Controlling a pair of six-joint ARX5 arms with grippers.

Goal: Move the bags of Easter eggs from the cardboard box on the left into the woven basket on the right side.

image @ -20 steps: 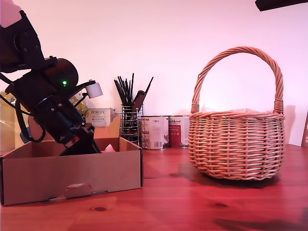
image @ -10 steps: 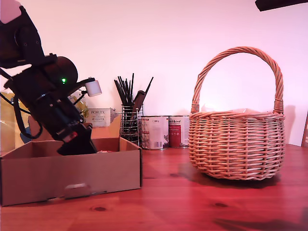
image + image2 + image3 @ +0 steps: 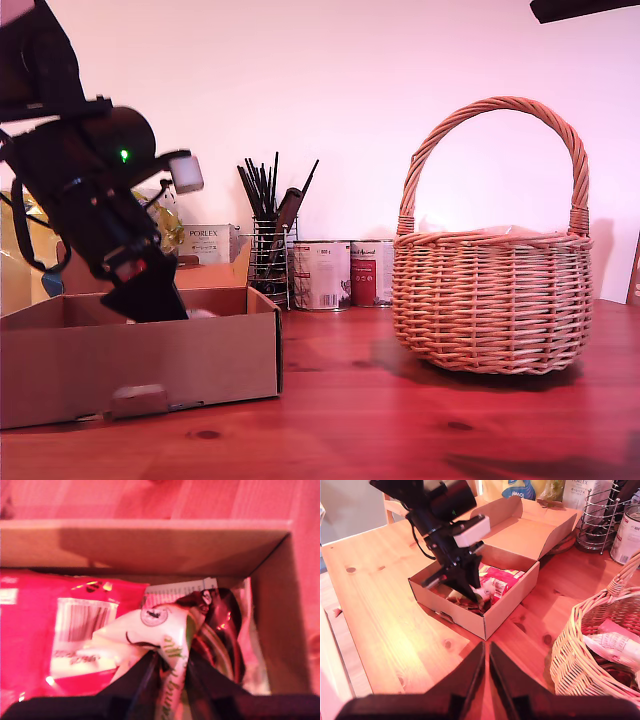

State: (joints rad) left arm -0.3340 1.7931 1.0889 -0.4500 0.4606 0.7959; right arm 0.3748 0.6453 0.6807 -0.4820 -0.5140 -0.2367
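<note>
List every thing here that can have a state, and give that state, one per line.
Cardboard box: open, rear flap raised, bags inside.
Woven basket: upright, a bag already inside.
White bag: pinched by my first tool.
Red bag: lying flat in the box.
My second tool: shut, empty, raised.

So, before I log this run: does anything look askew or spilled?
Only the shallow brown cardboard box: it sits skewed to the table edge. Nothing spilled; packets lie inside it and the round wicker basket.
</note>
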